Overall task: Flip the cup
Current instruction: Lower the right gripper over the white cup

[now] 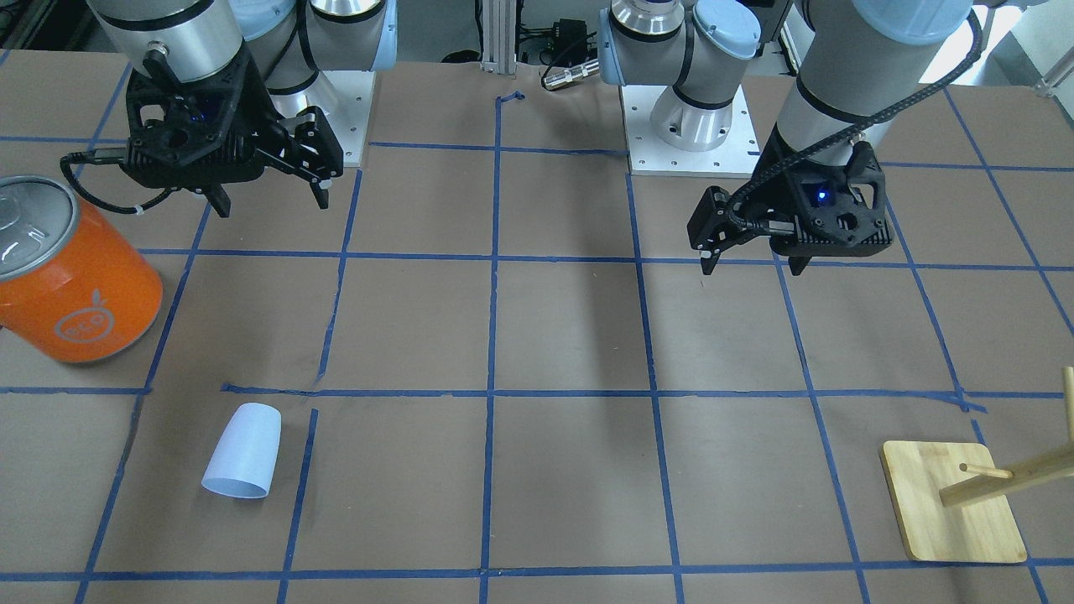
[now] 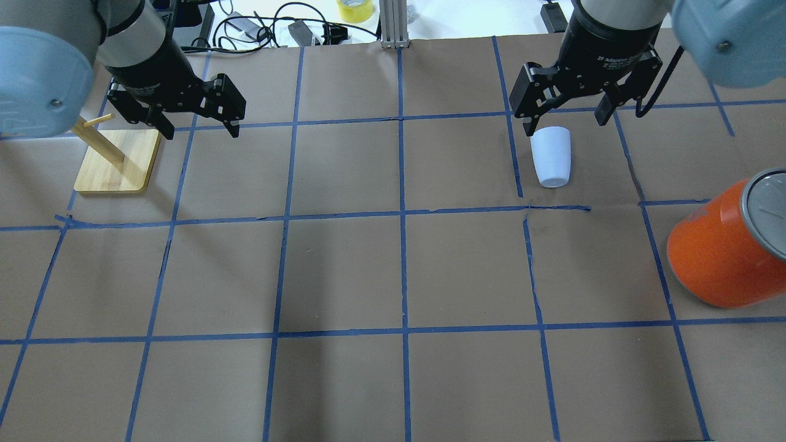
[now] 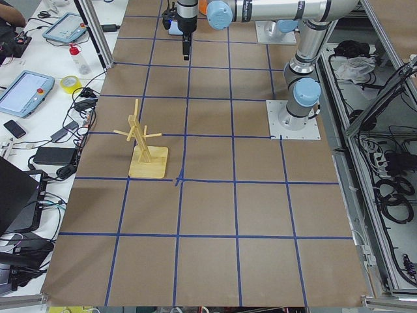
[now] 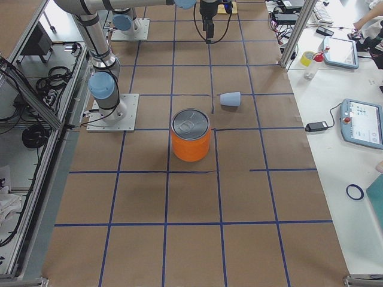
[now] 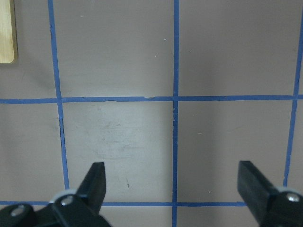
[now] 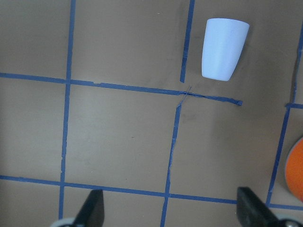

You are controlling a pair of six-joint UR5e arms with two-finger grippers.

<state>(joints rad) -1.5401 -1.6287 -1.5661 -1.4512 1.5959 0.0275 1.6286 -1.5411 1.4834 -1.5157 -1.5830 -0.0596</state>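
The cup point(image 1: 242, 453) is a small pale lavender-blue tumbler. It lies on its side on the brown table, with its wider rim toward the operators' side and its base toward the robot. It also shows in the overhead view point(image 2: 551, 156), the exterior right view point(image 4: 230, 98) and the right wrist view point(image 6: 222, 47). My right gripper point(image 1: 270, 200) is open and empty. It hangs above the table on the robot's side of the cup, well apart from it point(image 6: 170, 210). My left gripper point(image 1: 751, 268) is open and empty over bare table point(image 5: 173, 182).
A large orange can point(image 1: 75, 277) with a silver lid stands beside the cup, toward the table's end on my right point(image 2: 724, 245). A wooden peg rack on a bamboo base point(image 1: 952, 512) stands near my left gripper point(image 2: 116, 159). Blue tape lines grid the table.
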